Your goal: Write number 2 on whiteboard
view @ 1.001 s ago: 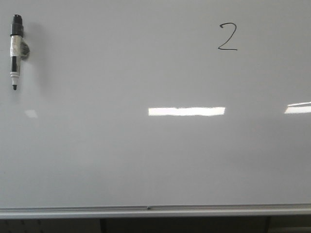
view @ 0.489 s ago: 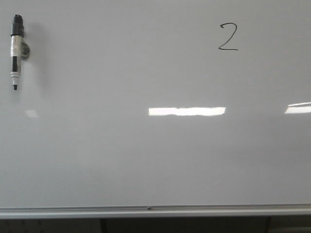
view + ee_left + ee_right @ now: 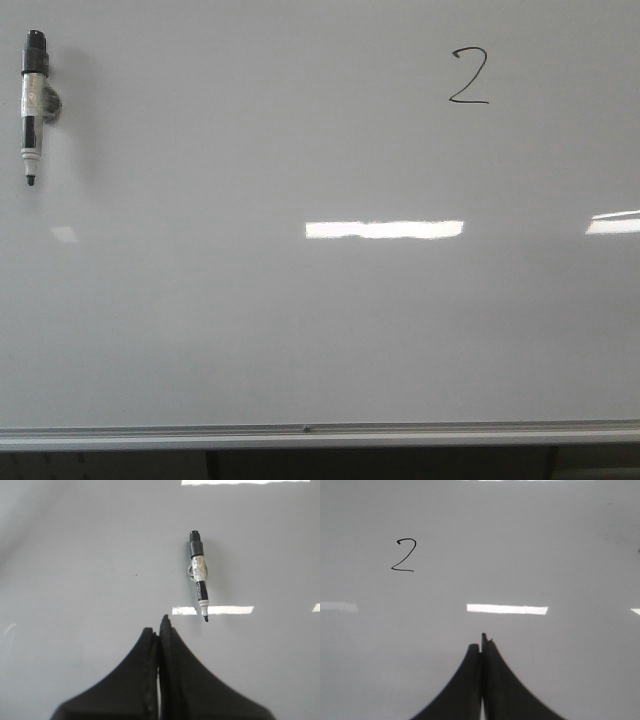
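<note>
The whiteboard (image 3: 320,330) fills the front view, with its silver rail along the bottom. A thin black number 2 (image 3: 469,77) is written at its upper right; it also shows in the right wrist view (image 3: 403,555). A black-and-white marker pen (image 3: 32,105) hangs tip down at the board's upper left, and shows in the left wrist view (image 3: 199,575). My left gripper (image 3: 159,625) is shut and empty, back from the board, apart from the pen. My right gripper (image 3: 481,642) is shut and empty, away from the digit. Neither gripper shows in the front view.
Bright ceiling-light reflections (image 3: 384,229) lie across the board. The aluminium rail (image 3: 320,435) runs along the bottom edge, with a dark gap below it.
</note>
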